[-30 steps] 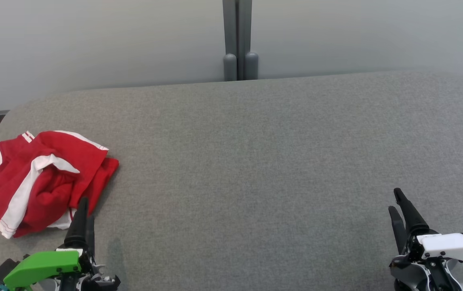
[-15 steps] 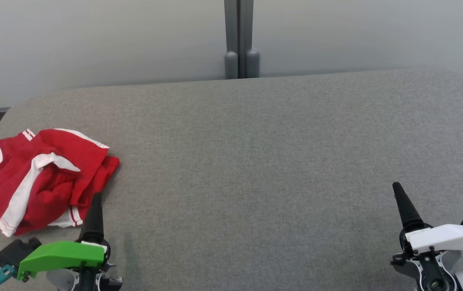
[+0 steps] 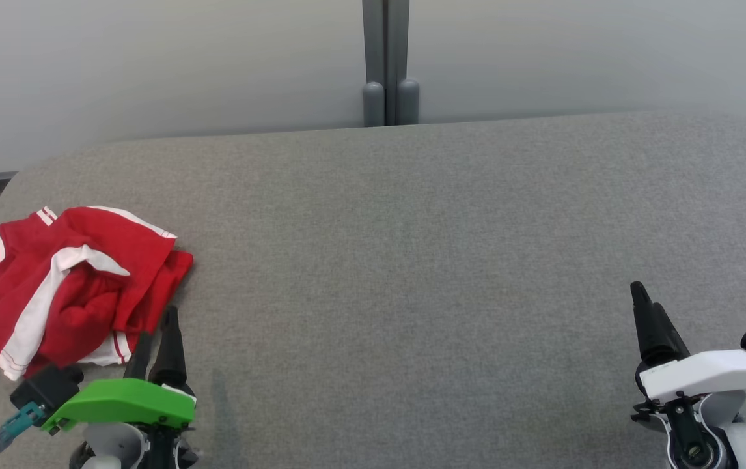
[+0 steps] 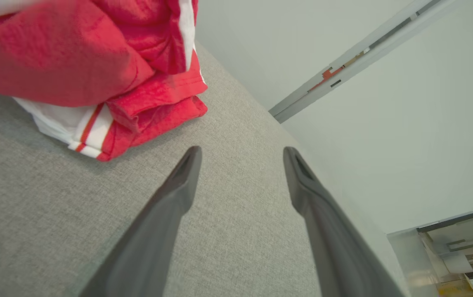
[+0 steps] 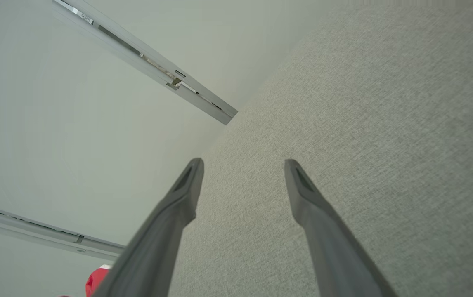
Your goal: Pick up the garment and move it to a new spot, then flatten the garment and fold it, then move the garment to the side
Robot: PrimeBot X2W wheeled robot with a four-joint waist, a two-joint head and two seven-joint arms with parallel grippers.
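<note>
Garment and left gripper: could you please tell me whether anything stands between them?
Nothing visible does. The left gripper, jaws open, is just short of the crumpled garment, with only bare grey surface between them. In the left wrist view the garment lies up and left of the gripper, not straight ahead.

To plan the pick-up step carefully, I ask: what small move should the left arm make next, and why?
Probably ease the left gripper forward and a little to its left, onto the near edge of the garment. Its jaws stand open and empty over the grey surface, and the crumpled red and white garment lies just beyond the fingertips, untouched.
</note>
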